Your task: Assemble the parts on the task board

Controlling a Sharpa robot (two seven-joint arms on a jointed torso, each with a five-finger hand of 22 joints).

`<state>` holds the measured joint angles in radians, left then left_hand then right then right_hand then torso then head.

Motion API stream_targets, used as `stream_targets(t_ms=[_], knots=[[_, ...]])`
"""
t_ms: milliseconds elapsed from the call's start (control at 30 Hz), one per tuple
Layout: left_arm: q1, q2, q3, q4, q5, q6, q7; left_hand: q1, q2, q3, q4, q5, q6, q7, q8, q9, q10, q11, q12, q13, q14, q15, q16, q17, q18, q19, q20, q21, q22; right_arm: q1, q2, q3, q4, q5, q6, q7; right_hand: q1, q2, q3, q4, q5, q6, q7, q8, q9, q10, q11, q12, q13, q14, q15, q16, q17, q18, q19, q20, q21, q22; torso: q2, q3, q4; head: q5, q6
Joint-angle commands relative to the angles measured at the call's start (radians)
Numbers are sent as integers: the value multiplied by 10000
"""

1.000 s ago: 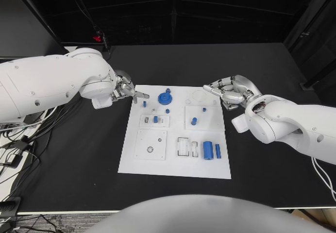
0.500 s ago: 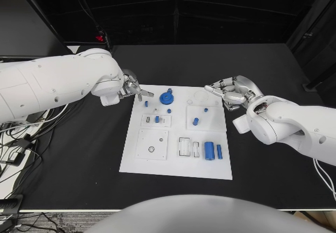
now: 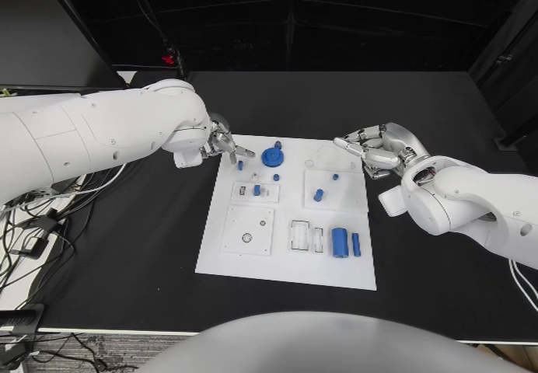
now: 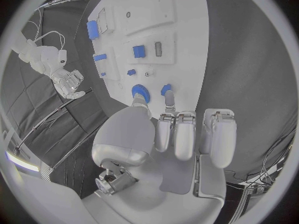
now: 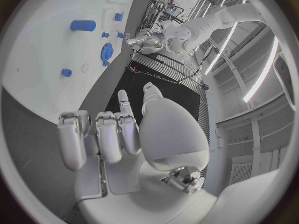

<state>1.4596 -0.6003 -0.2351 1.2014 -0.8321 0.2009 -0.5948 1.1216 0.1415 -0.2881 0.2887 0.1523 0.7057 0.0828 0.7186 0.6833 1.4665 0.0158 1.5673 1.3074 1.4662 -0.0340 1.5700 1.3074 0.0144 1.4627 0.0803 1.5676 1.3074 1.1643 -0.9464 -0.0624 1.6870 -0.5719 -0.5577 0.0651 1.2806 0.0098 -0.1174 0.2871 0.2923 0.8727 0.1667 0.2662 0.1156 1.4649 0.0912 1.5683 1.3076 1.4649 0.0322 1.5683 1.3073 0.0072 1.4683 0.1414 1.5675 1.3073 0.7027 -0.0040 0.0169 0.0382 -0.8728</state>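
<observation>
The white task board [image 3: 286, 260] lies in the middle of the table. On its far part sit a blue gear [image 3: 273, 157] and several small blue pegs, one of them [image 3: 239, 164] by the far left corner. A blue cylinder [image 3: 339, 242] and a blue bar [image 3: 355, 244] lie near the front right. My left hand [image 3: 218, 144] hovers at the far left corner, fingers stretched toward the peg [image 4: 166, 89] and the gear [image 4: 140, 91], holding nothing. My right hand [image 3: 378, 148] hangs off the far right corner, fingers loosely bent, empty.
Black table [image 3: 448, 264] surrounds the board on all sides. Cables [image 3: 28, 233] trail off the table's left edge. White raised plates [image 3: 249, 231] and small slots are fixed on the board.
The whole picture has shifted right, so the camera moved. My left arm has swung further in and its fingertips have edged slightly closer to the corner peg. The right hand keeps its place.
</observation>
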Motion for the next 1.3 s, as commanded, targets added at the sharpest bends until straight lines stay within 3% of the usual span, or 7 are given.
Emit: stream_targets(t_ms=[33,400,700,1300], knots=[[2,9,3,-38,-264,156,-142,106,-7,54,7,60,-96,0,-70,-12,1043,31,35,2634,1046,-16,8,2634,-144,1081,5,32,2634,12,-3,3,18,22,61,100,11,85,-48,2,51,-58,20,66,15,1059,43,25,2632,1059,45,25,2635,-72,1025,55,33,2634,-9,-2,12,-2,2],[-27,82,3,-168,-433,223,-142,115,7,43,17,51,-32,-9,-45,-14,1043,27,35,2634,1046,-15,8,2634,-144,1081,8,32,2634,12,-6,3,13,22,63,94,11,85,-48,2,51,-58,20,66,15,1059,43,25,2632,1059,45,25,2635,-72,1025,55,33,2634,-9,3,4,32,4],[-87,344,4,-552,-445,247,-27,206,81,13,14,55,-168,48,-273,-212,1043,74,35,2634,1046,-4,8,2634,-144,1081,13,32,2634,11,21,3,9,22,66,101,11,85,-48,2,51,-58,20,66,15,1059,43,25,2632,1059,45,25,2635,-72,1025,55,33,2634,-7,9,14,65,79],[-195,573,4,-871,-447,504,81,591,367,116,-7,112,-107,68,-418,-438,1043,98,35,2634,1046,21,8,2634,-144,1081,37,32,2634,11,21,3,16,22,51,107,11,85,-48,2,51,-58,20,66,15,1059,43,25,2632,1059,45,25,2635,-72,1025,55,33,2634,-6,4,13,67,81]])
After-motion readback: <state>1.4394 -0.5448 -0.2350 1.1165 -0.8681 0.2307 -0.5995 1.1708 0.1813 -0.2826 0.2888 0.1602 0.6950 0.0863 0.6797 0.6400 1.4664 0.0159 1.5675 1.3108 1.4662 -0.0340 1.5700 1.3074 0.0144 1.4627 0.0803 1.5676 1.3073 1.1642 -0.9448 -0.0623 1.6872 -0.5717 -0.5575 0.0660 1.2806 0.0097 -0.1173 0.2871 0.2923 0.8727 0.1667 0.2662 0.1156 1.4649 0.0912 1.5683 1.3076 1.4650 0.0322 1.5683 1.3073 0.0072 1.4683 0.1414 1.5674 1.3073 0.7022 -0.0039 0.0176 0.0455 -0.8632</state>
